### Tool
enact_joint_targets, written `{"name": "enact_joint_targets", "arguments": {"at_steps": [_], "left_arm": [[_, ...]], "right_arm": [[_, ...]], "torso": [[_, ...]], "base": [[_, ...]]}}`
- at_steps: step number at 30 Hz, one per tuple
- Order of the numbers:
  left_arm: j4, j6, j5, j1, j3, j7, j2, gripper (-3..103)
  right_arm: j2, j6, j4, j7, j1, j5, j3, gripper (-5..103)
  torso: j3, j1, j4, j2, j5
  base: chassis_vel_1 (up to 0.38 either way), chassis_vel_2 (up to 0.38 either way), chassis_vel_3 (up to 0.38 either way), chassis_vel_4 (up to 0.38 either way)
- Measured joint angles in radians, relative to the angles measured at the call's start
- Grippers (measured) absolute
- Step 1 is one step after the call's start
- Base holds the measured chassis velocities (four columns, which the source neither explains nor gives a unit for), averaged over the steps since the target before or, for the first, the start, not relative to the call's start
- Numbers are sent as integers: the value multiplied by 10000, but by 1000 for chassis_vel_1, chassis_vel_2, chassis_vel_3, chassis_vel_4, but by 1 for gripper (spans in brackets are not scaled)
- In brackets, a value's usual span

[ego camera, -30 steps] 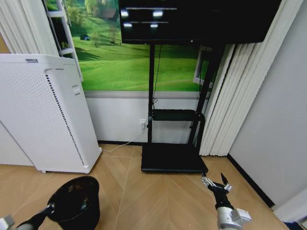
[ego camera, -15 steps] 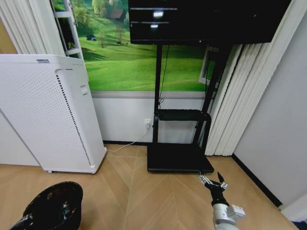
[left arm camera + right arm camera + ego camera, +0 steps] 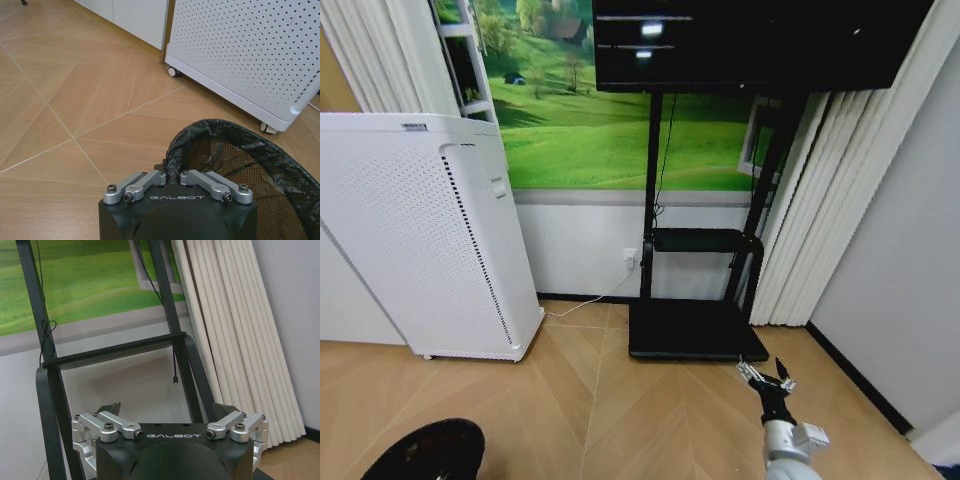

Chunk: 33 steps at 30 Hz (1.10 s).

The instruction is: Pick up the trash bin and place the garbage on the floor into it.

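The left gripper [image 3: 172, 178] is clamped on the rim of the trash bin [image 3: 260, 170], holding the black mesh basket above the wood floor [image 3: 65, 100] beside the white perforated unit [image 3: 250, 45]. From the head camera, the bin [image 3: 425, 452] sits low at the robot's left. The right gripper [image 3: 769, 377] reaches forward, fingers spread wide and empty, toward the black TV stand [image 3: 695, 330].

White perforated air purifier [image 3: 420, 235] on casters, standing on herringbone wood floor [image 3: 620, 410], against the wall at left. Black TV stand [image 3: 695, 330] with flat base and mid shelf, carrying a dark screen [image 3: 750, 40]. Green meadow mural [image 3: 600, 130] behind. White cable [image 3: 582, 301] runs from wall socket [image 3: 630, 258]. White pleated curtains [image 3: 810, 200] at right.
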Motion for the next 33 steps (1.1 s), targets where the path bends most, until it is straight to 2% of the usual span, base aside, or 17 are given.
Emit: {"name": "enact_joint_targets", "arguments": {"at_steps": [14,22,28,33], "left_arm": [[379,-105,565,-473,797,26,-117,7],[451,-140,708,-435,779,62,-55,7],[382,-145,701,-198,547,86,-68,7],[482,-146,998,-151,500,-12,-188,7]], "right_arm": [[-178,27,-85,66,-105,103,90,100],[-238,97,-89,64,-284,53,163,100],[-276,99,-120,73,-181,49,134,100],[-264,181,-140,-55,-375,-76,-57,100]], "torso": [[0,0,-2,0,-6],[0,0,-5,0,-3],[0,0,2,0,-2],[0,0,-2,1,-1]], "base": [[0,0,0,0],[0,0,0,0],[0,0,0,0],[0,0,0,0]]}}
